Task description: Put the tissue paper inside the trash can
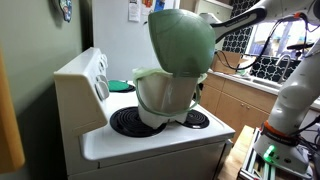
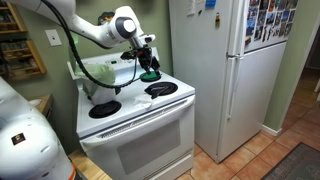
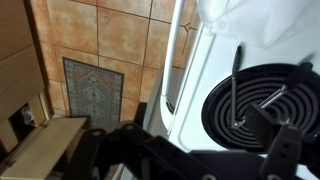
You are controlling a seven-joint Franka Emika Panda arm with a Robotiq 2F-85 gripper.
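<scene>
1 trash can: small, round, cream-white body with pale green rim, standing upright on top of white stove, partly over a black coil burner. Domed lid, dull green and large, tilted up and back above the opening. Seen close in an exterior view. From farther off in an exterior view, it stands at the stove's rear left, partly behind the arm's black cable.

1 gripper, black, on white arm, hanging above the back of the stove, pointing down. In wrist view, gripper with jaws spread wide and nothing between them, dark fingers at the lower edge.

2 front burners visible on the cooktop; 1 of them filling the right of the wrist view.

1 white fridge, just beside the stove, photos on the upper door.

1 patterned rug on brown floor tiles, beside the stove front.
</scene>
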